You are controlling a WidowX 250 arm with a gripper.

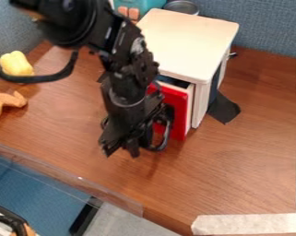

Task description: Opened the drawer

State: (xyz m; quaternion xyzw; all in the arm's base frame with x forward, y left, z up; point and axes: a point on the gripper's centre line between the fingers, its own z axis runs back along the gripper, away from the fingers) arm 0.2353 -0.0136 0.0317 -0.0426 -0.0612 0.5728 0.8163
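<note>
Red and flat-faced, the drawer is sitting partly out of the cabinet, its pale side wall and a strip of its dark inside showing beneath the smooth, cream-coloured top with rounded corners. Black and ribbed with joints, the arm is coming in from the far left, and its angular gripper is hanging low in front of the drawer, covering the left part of the red face; whether it is wide, narrow or holding something, I cannot tell. A slack, rubbery cable is looping out to the left. Wood-grained and reddish brown, the table is carrying a lumpy yellow object at the left and, a little nearer, a bent tan one. A matt black patch is lying just to the right of the cabinet. Beyond the cabinet, a teal object and a round metallic thing are standing before woven blue-grey panelling. Crinkled whitish tape is running along the near right.
</note>
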